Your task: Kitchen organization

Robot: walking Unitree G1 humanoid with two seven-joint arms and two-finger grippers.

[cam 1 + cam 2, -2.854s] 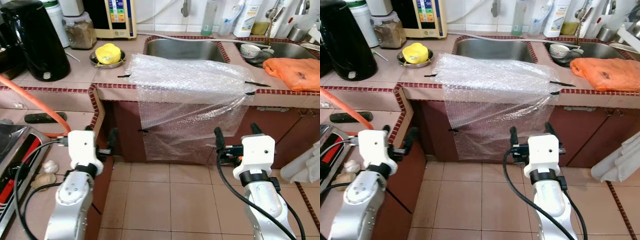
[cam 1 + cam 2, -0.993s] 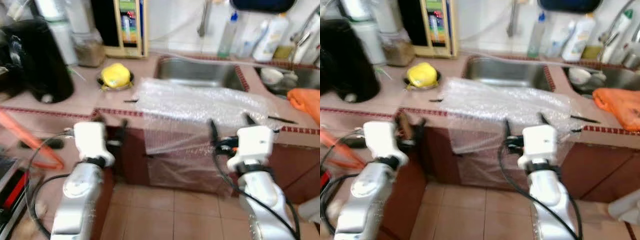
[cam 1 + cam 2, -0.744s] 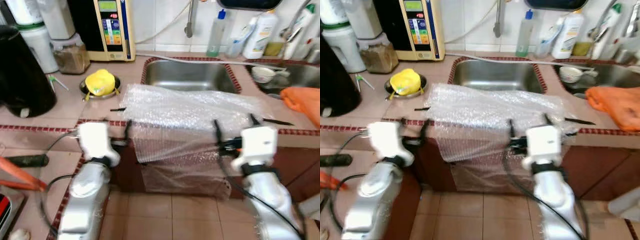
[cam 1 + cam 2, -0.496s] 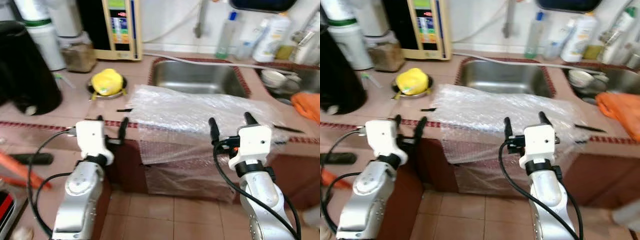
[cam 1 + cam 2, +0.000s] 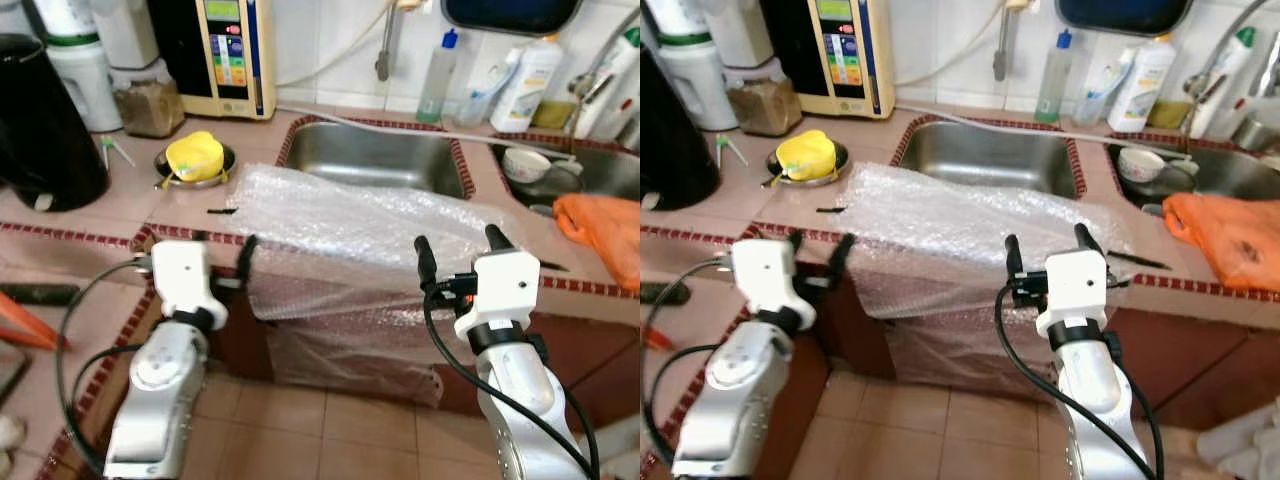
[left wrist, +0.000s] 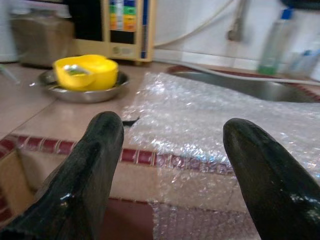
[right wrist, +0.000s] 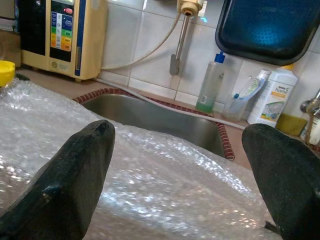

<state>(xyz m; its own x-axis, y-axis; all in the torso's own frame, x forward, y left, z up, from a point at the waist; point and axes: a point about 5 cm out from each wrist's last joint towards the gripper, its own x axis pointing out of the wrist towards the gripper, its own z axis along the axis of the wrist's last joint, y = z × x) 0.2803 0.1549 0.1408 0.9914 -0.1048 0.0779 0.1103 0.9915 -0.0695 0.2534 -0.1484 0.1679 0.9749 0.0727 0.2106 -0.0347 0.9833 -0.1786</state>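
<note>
Left gripper (image 5: 222, 246) raised at the counter edge, fingers spread apart with nothing between them, tips just short of the near-left corner of the bubble wrap (image 5: 360, 215); right gripper (image 5: 459, 243) level with it at 3 o'clock, fingers likewise wide apart and empty, tips at the wrap's front edge. Bubble wrap lies across the tiled counter (image 5: 120, 205) in front of the sink (image 5: 375, 158), its front part hanging down over the cabinet face; thin black strips stick out at its left and right ends.

From the left gripper, at 11 o'clock: yellow bowl (image 5: 195, 157) sitting in a shallow metal dish (image 5: 219, 176); black kettle (image 5: 45, 125) well off at 10 o'clock; beige wall-side appliance (image 5: 232, 48) with coloured buttons behind the dish, jar of brown contents (image 5: 146, 103) beside it.

From the right gripper, to the right: orange cloth (image 5: 602, 227) on the counter; white bowl (image 5: 527, 164) in the second basin beyond it; clear bottle (image 5: 436, 67) and white bottle (image 5: 526, 72) against the tiled wall at 12 o'clock.
</note>
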